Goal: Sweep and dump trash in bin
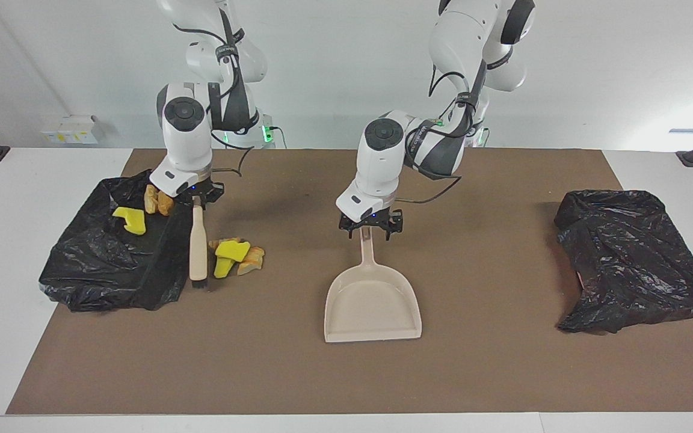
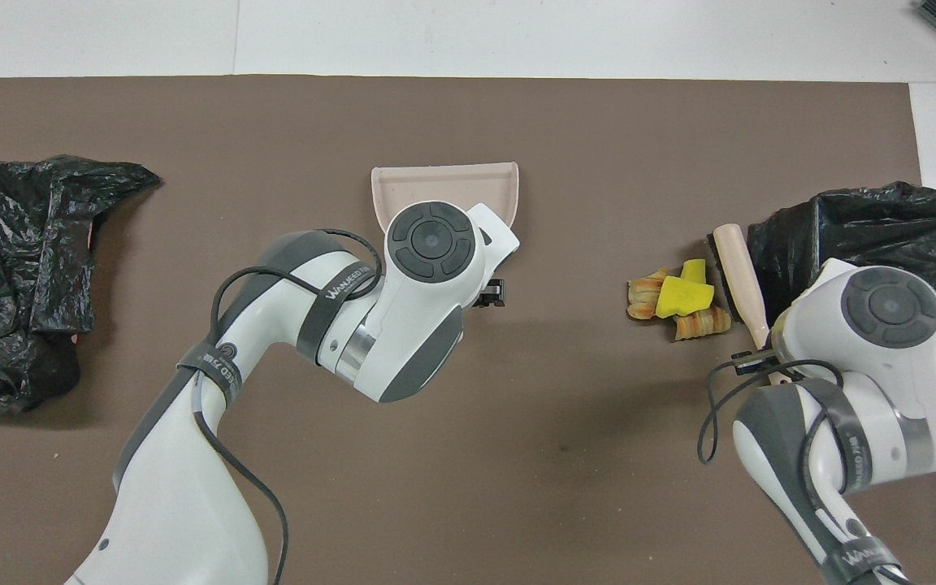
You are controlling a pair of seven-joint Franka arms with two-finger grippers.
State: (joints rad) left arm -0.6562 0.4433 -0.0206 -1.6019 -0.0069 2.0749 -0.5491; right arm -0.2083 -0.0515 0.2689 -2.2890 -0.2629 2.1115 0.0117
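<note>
I see a white surface (image 1: pixel 9 252) under a brown mat (image 1: pixel 491 373), white wall above. Black bin bags sit at each end: a crumpled bag (image 1: pixel 632 258) and a lined bin (image 1: pixel 100 264) holding some trash. Midway lies the beige dustpan (image 1: pixel 372 307); my left gripper (image 1: pixel 370 228) hovers above its handle, fingers open. My right gripper (image 1: pixel 197 197) clamps the brush (image 1: pixel 198 252), standing between bin and trash pile (image 1: pixel 235 255)
</note>
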